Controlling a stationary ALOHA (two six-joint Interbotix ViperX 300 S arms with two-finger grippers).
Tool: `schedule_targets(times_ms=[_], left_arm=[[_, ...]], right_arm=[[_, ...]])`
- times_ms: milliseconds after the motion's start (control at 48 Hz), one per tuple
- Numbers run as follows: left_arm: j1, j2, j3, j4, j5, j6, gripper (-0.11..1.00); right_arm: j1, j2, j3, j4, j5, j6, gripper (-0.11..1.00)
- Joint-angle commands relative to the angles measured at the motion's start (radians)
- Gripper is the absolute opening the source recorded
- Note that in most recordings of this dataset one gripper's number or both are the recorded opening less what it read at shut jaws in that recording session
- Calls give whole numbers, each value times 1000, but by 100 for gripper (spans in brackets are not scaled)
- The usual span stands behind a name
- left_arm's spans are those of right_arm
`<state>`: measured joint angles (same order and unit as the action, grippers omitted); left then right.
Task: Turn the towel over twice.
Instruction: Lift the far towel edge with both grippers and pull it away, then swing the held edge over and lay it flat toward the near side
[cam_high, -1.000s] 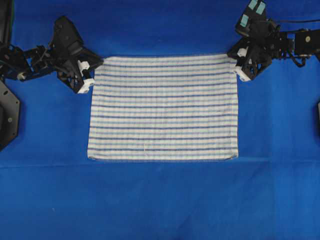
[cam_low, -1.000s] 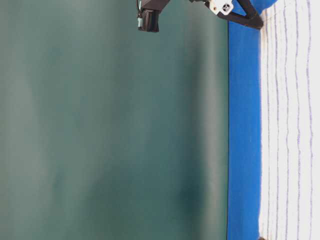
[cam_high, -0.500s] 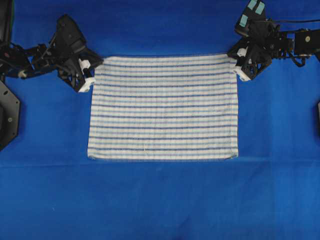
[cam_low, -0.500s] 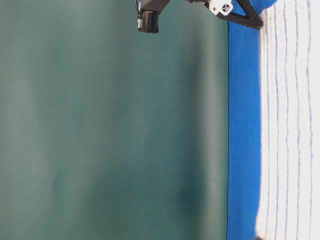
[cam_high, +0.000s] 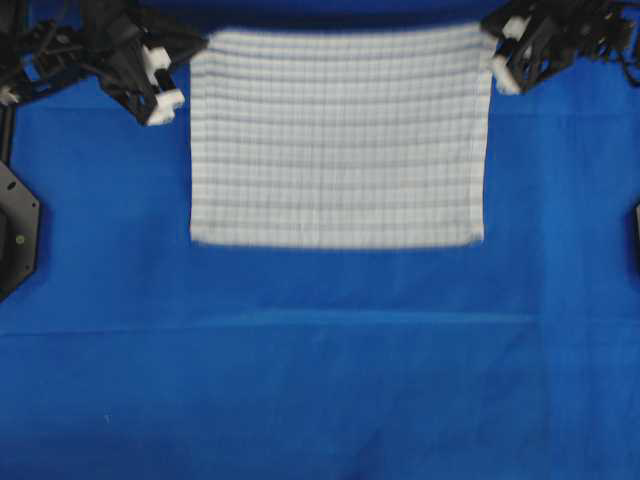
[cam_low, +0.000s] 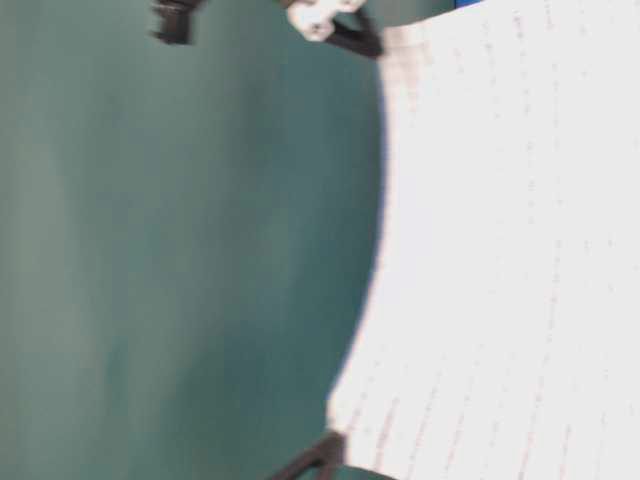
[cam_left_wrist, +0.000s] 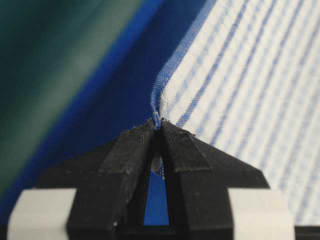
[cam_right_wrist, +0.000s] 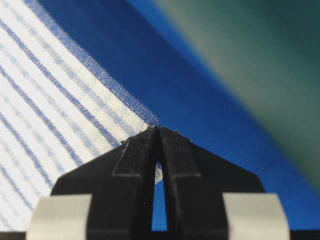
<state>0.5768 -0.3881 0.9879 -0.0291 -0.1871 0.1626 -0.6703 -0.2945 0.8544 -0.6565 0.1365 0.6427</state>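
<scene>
Both arms are matte black, angular links with thin dark cables. The left black pincer (cam_left_wrist: 159, 127) has wedge-shaped printed fingers on pale grey blocks; the right black pincer (cam_right_wrist: 159, 131) matches.

The towel (cam_high: 338, 135), lying flat on the blue sheet (cam_high: 320, 380) a second ago, now hangs lifted by its two far corners. In the overhead view its near edge sits much farther from the sheet's near edge, and the same striped face shows, its stripes blurred. The left gripper (cam_high: 190, 50) and the right gripper (cam_high: 488, 40) sit closer to the sheet's far edge than before. In the table-level view the cloth now rises off the sheet, blurred.
</scene>
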Motion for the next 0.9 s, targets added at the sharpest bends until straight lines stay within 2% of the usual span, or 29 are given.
schedule_targets(times_ms=[0,125,417,625,875], left_arm=[[5,-67,-29,2,9,9,4],[5,-147,-37,2,23,55,4],[3,-236,-87,2,75,61,4],[2,-239,-94,2,80,63,4],[-11,-242,-89,2,84,61,4]], right_arm=[[-3,-92,-40,-11,43,-2,3],[5,-187,-57,-15,77,-2,3],[71,-327,-86,-17,115,-2,3],[112,-351,-121,-34,229,-21,3],[130,-347,-129,-34,261,-28,3]])
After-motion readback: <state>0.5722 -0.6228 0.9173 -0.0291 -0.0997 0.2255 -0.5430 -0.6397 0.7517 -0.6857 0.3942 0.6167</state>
